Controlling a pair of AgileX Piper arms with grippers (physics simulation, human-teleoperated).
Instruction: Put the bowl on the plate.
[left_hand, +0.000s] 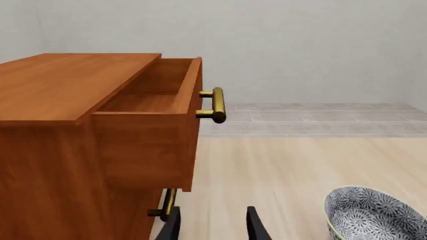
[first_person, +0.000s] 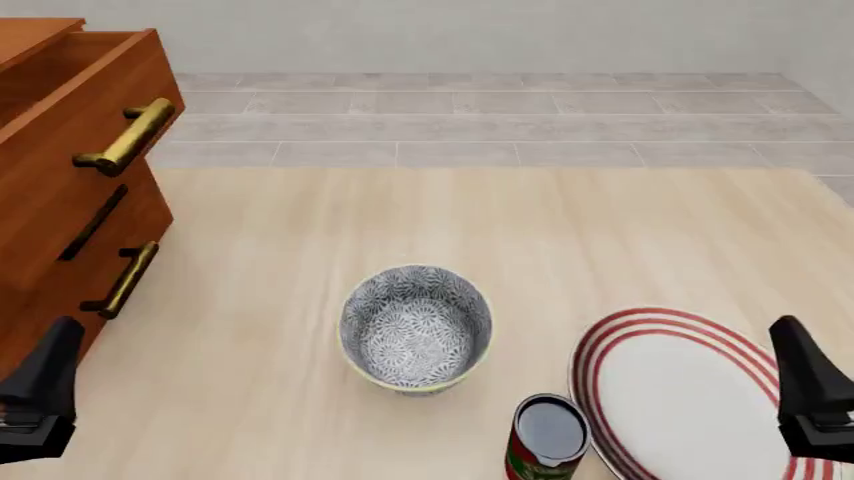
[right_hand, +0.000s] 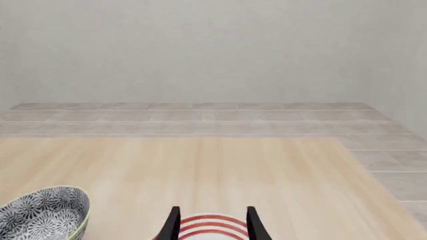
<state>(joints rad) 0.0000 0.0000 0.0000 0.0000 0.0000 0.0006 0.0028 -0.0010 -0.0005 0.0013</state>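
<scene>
The bowl (first_person: 416, 328), dark grey-and-white floral with a pale yellow-green rim, stands upright near the middle of the table. To its right, at the near edge, lies the plate (first_person: 681, 395), white with red rings. My left gripper (first_person: 40, 388) hangs at the near left, well apart from the bowl, and my right gripper (first_person: 807, 385) hovers over the plate's right edge. In the left wrist view the left gripper (left_hand: 213, 227) is open and empty, with the bowl (left_hand: 373, 215) off to one side. In the right wrist view the right gripper (right_hand: 212, 229) is open above the plate (right_hand: 213, 220), and the bowl (right_hand: 43, 212) shows apart.
A small red-labelled can (first_person: 547, 438) stands upright between the bowl and the plate at the near edge. A wooden cabinet (first_person: 60, 190) with brass handles fills the left side, its top drawer (left_hand: 150, 100) pulled open. Grey tiled floor lies beyond the table's far edge.
</scene>
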